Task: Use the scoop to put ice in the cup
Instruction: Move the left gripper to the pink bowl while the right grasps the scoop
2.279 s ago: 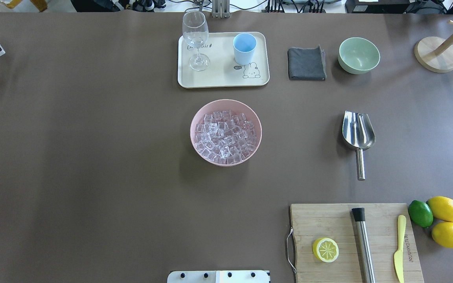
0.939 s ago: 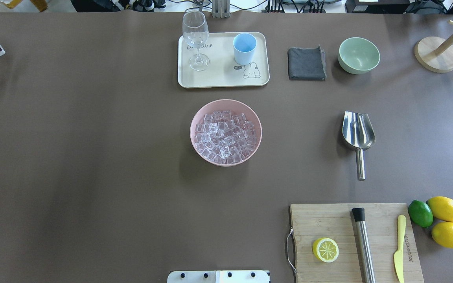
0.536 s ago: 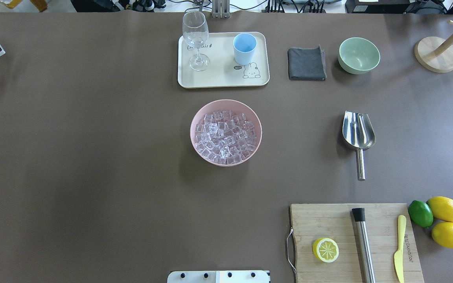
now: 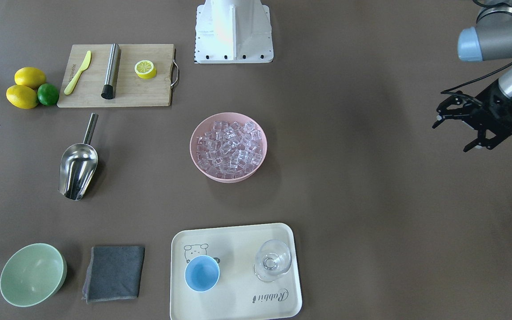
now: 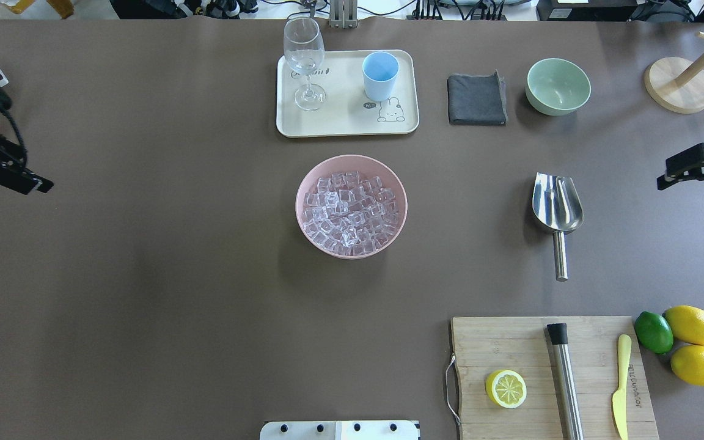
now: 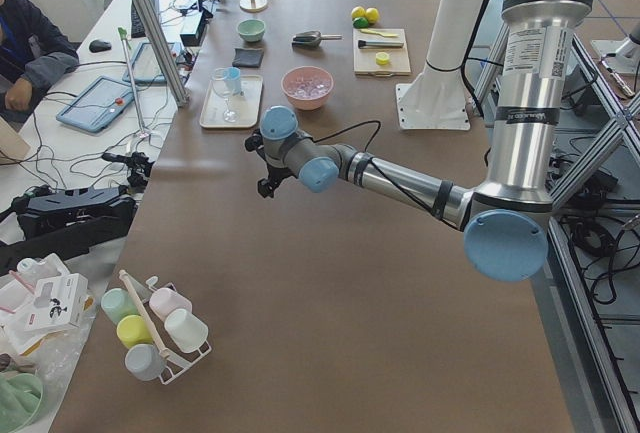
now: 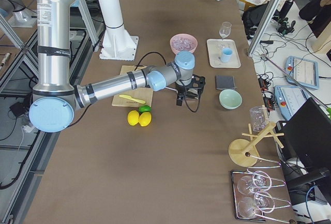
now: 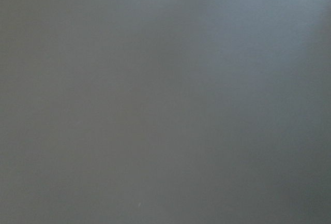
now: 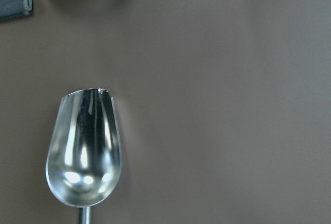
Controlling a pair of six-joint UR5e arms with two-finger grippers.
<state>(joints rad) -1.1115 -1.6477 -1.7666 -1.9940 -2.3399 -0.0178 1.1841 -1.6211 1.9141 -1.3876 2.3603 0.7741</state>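
The ice point(image 5: 351, 208) fills a pink bowl point(image 5: 303, 183) at the table's middle. The light-blue cup point(image 5: 380, 74) stands upright on a cream tray point(image 5: 340, 125) beyond the bowl. The steel scoop point(image 5: 557, 208) lies flat to the right of the bowl, with its handle pointing toward the robot; it also shows in the right wrist view point(image 9: 83, 157). My right gripper point(image 5: 686, 189) is open and empty at the right edge, right of the scoop and apart from it. My left gripper point(image 4: 451, 135) is open and empty, far to the bowl's left.
A wine glass point(image 5: 304, 61) shares the tray with the cup. A grey cloth point(image 5: 477, 99) and a pale-green bowl point(image 5: 558, 85) lie beyond the scoop. A cutting board point(image 5: 511, 342) holds a lemon half, a steel rod point(image 5: 566, 385) and a yellow knife.
Both grippers have come into the overhead view, the left at the left edge and the right at the right edge. The objects on the table have not moved.
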